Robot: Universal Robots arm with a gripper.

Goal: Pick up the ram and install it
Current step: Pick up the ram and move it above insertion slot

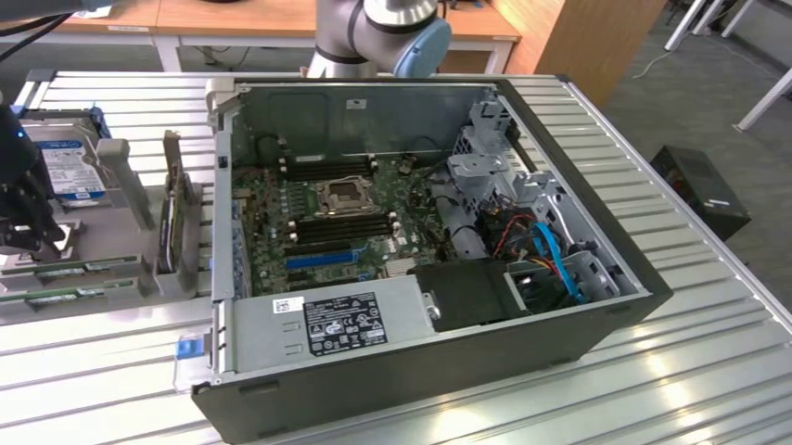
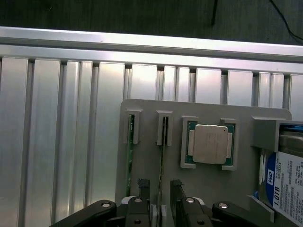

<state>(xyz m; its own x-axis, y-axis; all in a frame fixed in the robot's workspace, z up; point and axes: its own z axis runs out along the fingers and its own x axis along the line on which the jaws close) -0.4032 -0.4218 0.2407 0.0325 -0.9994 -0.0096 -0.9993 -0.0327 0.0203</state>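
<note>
1. Holding the black two-fingered gripper [image 2: 160, 183] just over the near end of the flat grey plastic parts holder [image 2: 147, 106], jaws standing apart and clamping nothing.
2. Straddling the ram [image 2: 164, 142], a long, thin green circuit-board stick standing on its edge in a narrow slot of that holder, with a finger on either side and neither seeming to press it.
3. Judging it as light and stiff yet fragile: a thin board with small chips on its faces, likely cracking or flexing under a skewed squeeze.
4. Favouring a hold across the two flat faces near mid-length, on the edge standing proud of the holder, and presumably keeping off the contact edge seated below.
5. Seeing a second green stick [image 2: 130, 146] one slot over in the holder, clear of the fingers.
6. Seeing, further along the holder, a silver-lidded processor [image 2: 210, 144] in a square pocket and, at the holder's end, a blue-labelled hard drive [image 2: 286, 182].
7. Noting, just beside the holder on the ribbed aluminium table [image 2: 57, 142], the open dark computer case [image 1: 520, 362], its long black memory slots [image 1: 337, 227] appearing unfilled.
</note>
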